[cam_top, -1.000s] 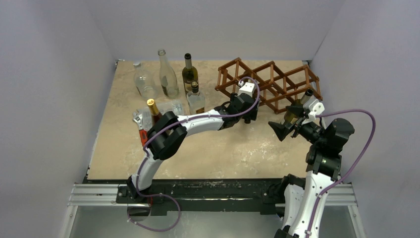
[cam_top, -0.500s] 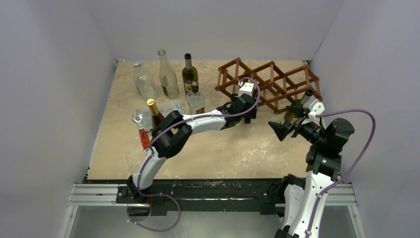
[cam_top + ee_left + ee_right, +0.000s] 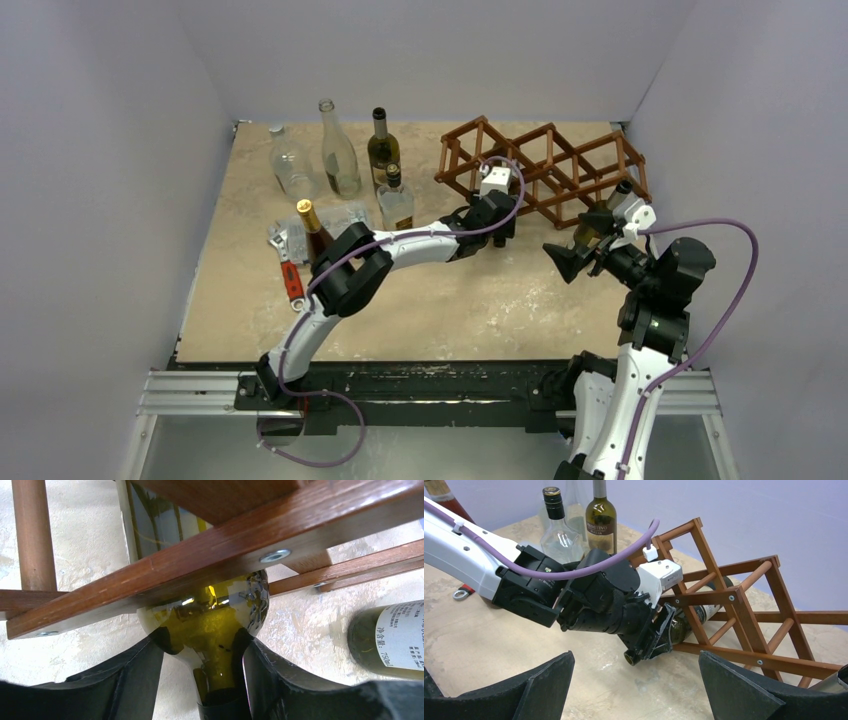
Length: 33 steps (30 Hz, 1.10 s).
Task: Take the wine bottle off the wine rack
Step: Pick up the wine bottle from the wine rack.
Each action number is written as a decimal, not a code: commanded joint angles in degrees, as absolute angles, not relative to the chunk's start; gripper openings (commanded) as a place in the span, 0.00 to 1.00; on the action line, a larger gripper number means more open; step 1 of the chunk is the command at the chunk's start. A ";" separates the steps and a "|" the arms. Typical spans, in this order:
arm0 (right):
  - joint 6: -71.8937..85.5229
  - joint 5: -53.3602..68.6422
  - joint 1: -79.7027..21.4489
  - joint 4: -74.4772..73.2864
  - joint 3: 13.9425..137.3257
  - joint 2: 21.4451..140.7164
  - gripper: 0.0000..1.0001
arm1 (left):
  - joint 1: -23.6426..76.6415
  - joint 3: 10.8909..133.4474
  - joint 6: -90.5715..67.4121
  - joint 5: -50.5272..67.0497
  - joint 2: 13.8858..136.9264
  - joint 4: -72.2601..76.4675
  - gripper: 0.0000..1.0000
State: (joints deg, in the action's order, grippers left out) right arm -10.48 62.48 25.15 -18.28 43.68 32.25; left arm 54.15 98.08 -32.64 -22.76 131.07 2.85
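Observation:
The reddish-brown lattice wine rack [image 3: 545, 165] stands at the back right and also shows in the right wrist view [image 3: 744, 605]. A green wine bottle [image 3: 689, 620] lies in its lower left cell, neck pointing out. My left gripper [image 3: 497, 228] is at that cell. In the left wrist view its jaws [image 3: 202, 642] stand on either side of the bottle's neck [image 3: 220, 680]. The right finger is against the glass and a gap shows on the left. My right gripper [image 3: 570, 262] is wide open and empty in front of the rack, its fingers [image 3: 544, 685] high over the table.
A second bottle [image 3: 600, 215] with a white label stands at the rack's right end, close behind my right gripper. Several bottles [image 3: 382, 148] stand at the back left. A gold-foiled bottle [image 3: 312, 225], a clear plastic box [image 3: 345, 215] and a red-handled tool [image 3: 290, 275] lie by the left arm.
The left arm's elbow has shifted a little right and forward, and its gripper has edged toward the rack. The right arm has not moved.

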 commanded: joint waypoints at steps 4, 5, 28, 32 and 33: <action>-10.11 61.68 25.22 -16.35 43.42 32.50 0.99 | 53.97 100.66 -34.02 -22.68 131.73 6.02 0.33; -10.16 61.62 25.22 -16.37 43.42 32.46 0.99 | 53.96 100.36 -34.09 -22.68 131.48 6.06 0.28; -10.88 60.74 25.20 -16.79 43.51 31.99 0.99 | 54.54 88.24 -31.02 -23.56 116.22 12.53 0.00; -10.98 60.56 25.25 -16.83 43.53 32.13 0.99 | 54.86 84.30 -30.89 -23.20 113.96 15.05 0.00; -10.99 60.48 25.18 -16.81 43.51 32.15 0.99 | 54.97 83.10 -30.74 -22.88 113.40 16.13 0.00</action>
